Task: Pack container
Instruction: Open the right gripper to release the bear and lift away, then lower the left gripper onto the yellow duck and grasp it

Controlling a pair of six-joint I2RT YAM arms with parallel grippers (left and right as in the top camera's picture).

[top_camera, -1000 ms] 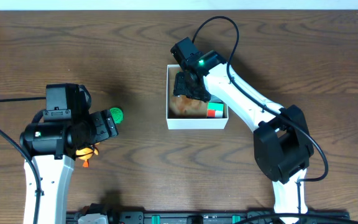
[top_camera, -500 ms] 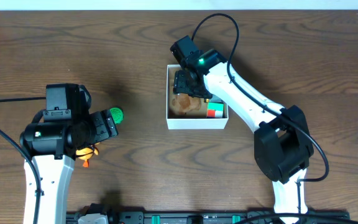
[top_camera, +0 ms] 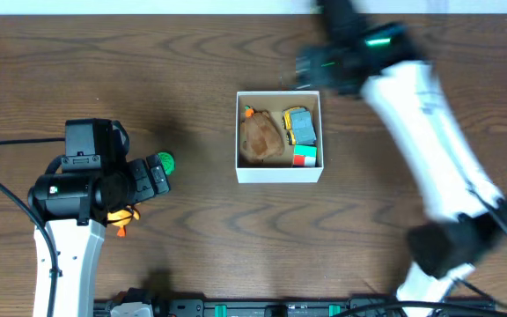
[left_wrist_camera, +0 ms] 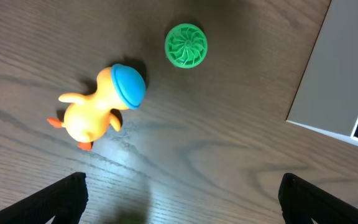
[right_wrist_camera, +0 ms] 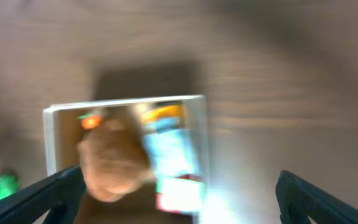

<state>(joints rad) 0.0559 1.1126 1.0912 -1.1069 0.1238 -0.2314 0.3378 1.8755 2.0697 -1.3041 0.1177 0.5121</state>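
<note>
The container (top_camera: 279,173) sits mid-table with its opening in full sight, holding a brown toy (top_camera: 260,139), a yellow-and-blue car (top_camera: 299,126) and a red-and-green cube (top_camera: 304,158). The blurred right gripper (top_camera: 322,65) is just beyond its far right corner. Well to the left, the left gripper (top_camera: 150,177) hangs beside a green ribbed toy (top_camera: 164,162), its arm hiding most of an orange duck (top_camera: 123,217). The left wrist view shows the whole duck, blue-capped and apart from the green toy, and both wrist views show the fingers (left_wrist_camera: 67,199) spread wide, holding nothing.
</note>
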